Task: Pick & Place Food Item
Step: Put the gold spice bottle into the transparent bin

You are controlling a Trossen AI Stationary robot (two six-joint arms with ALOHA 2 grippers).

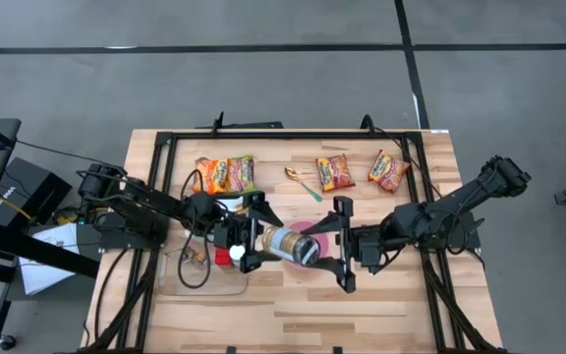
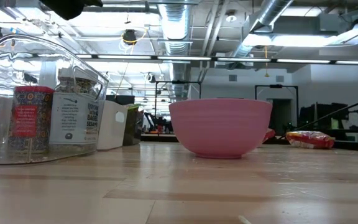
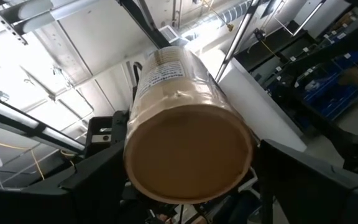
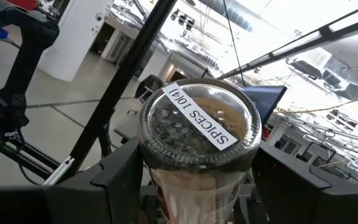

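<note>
Holding a jar (image 1: 293, 246) sideways in the air, right over the pink bowl (image 2: 220, 127) in the middle of the tabletop (image 1: 381, 305). Clamped on the bottom end with the right pincer (image 1: 342, 246). Spread wide apart with the left pincer (image 1: 251, 239), one finger on each side of the flat lid end, and seemingly not squeezing. Looks like passing the jar from one arm to the other, about half way through. Could go wrong in a few ways. Might drop the jar by letting go on the right before shutting tight on the left. Might then see it land in the bowl or beside it, crack, or roll away across the wood. Might lose it by pinching only the very end of that round, smooth side. Might twist it loose, or pop the lid, by pulling with both arms in different ways at once. Might bump the bowl, or the clear tub (image 2: 42, 93) of other jars close by, by swinging low. Better to close slowly on the left, check for a firm hold, and only then open on the right. Nothing to fear from the snack packs (image 1: 226, 174), well apart at the far edge.
</note>
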